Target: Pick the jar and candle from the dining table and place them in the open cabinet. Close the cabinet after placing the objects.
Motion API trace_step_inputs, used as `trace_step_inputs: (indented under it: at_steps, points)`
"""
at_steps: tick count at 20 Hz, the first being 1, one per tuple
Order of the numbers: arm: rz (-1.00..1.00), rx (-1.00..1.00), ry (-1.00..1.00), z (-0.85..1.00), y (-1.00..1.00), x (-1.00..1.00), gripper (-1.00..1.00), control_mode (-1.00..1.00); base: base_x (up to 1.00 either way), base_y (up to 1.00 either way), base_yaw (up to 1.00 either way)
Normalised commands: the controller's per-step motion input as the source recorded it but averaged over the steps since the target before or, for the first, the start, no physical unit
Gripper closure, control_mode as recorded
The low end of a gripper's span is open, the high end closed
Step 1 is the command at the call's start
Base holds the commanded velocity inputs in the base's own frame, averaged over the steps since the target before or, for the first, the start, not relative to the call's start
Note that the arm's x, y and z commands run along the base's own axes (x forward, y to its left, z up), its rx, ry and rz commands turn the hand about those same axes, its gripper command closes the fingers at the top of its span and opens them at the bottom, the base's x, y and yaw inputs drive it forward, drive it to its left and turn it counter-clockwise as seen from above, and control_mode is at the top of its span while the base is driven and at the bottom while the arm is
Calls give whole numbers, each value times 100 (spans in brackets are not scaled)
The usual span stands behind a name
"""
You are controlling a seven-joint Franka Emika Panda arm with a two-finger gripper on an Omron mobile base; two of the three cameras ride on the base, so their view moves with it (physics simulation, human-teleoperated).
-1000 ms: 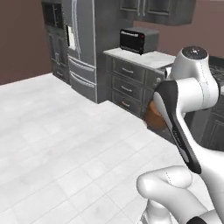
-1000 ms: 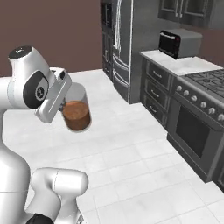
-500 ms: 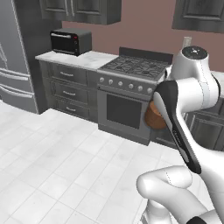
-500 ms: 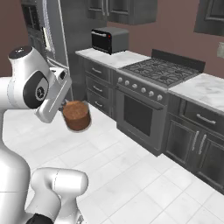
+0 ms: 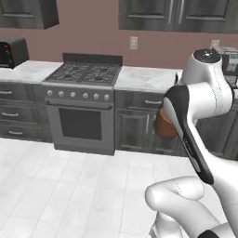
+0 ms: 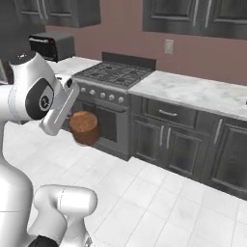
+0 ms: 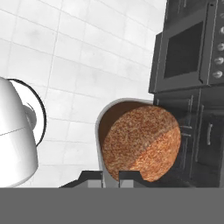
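Now, claw: gripper is pinching the jar's glass rim, carrying it aloft.
Hand view: is showing grainy brown filling inside the clear wall.
Base views: jar is hanging before the gas stove.
Room: white tiled floor, marble counter, dark panelled cabinets.

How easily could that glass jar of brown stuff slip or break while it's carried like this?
The jar looks smooth and clear-walled, so probably slippery and breakable if dropped. The pincer pinches just its rim, and it hangs above tiled floor, so a jolt might swing it loose.
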Motion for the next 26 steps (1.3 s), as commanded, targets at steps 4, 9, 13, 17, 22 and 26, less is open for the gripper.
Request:
trace_step_inputs:
  at_steps: [4,9,13,17,22,26]
  points:
    - [0,0,0,0,0,0,100,100,1,-64,-38]
    - [0,0,0,0,0,0,100,100,0,-71,-23]
    - [0,0,0,0,0,0,100,100,10,-60,-18]
    - [0,0,0,0,0,0,100,100,38,-44,-15]
    - [0,0,0,0,0,0,100,100,59,-26,-12]
    - [0,0,0,0,0,0,100,100,66,-6,-16]
